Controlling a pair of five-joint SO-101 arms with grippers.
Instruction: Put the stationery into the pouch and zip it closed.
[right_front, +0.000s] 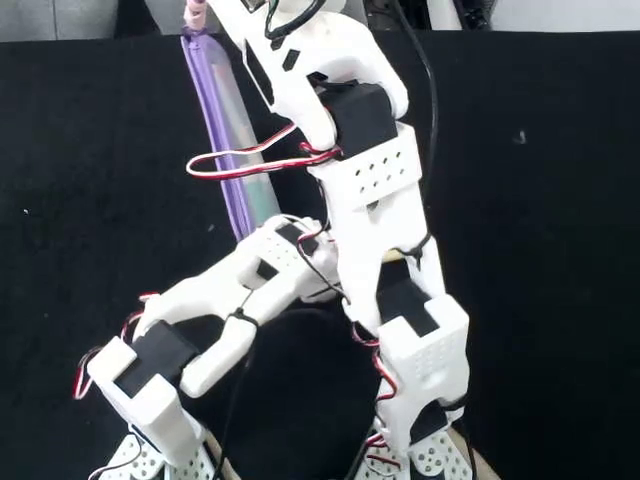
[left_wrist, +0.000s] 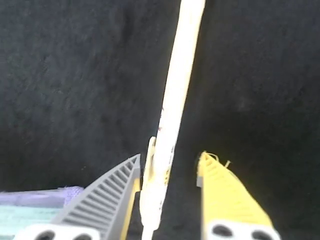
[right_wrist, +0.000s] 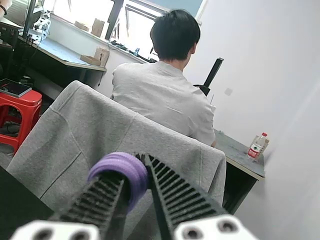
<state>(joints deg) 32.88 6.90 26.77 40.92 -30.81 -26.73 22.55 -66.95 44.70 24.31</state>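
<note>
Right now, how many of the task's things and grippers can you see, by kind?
Purple-zipped pouch, held up by the right gripper: 1
Stationery, a cream pencil-like stick between the open fingers of the left gripper: 1
Grippers: 2
Total: 4

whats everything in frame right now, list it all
pouch: 1, clear with purple zip edge, far end in the right gripper
stick: 1, cream, on the table between the left gripper fingers
table: 1, black cloth, under both arms
jacket: 1, grey, room behind
stool: 1, red, room behind
bottle: 1, red label, room behind
left gripper: 1, grey and yellow, open
right gripper: 1, dark, shut on the pouch's purple edge
</note>
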